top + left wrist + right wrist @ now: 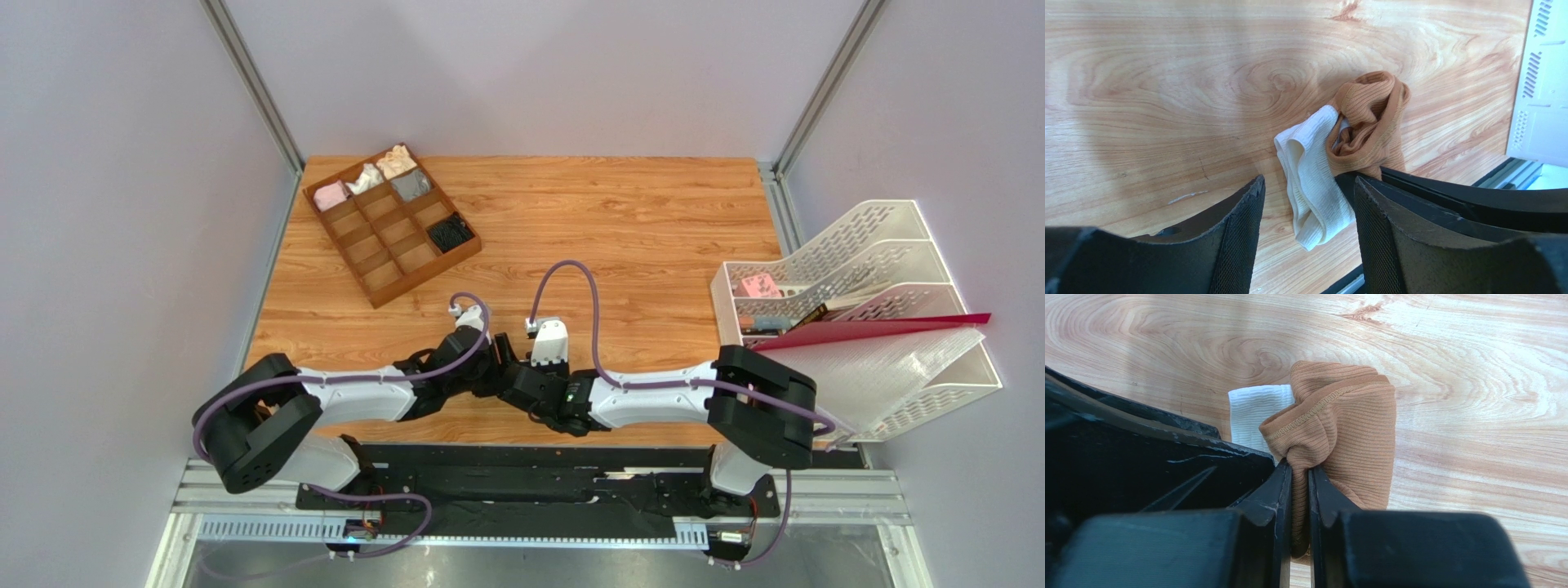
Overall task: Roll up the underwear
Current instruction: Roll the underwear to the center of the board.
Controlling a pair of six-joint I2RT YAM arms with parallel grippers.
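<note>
High above and behind the arm bases, looking steeply down on the whole table (613,221), from compartment tray (386,254) at far left to white rack (859,245) at right. On the left wrist, low and close, facing out through the left gripper (1309,184) onto the underwear (1367,119). On the right wrist, closer still, facing through the right gripper (1300,467) at it from the opposite side. Shared by both wrist views: the underwear and nearby wood, near middle of the table.

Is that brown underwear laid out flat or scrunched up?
Scrunched: the underwear bunches in folds, pinched in the right tool, cream band doubled over.
</note>
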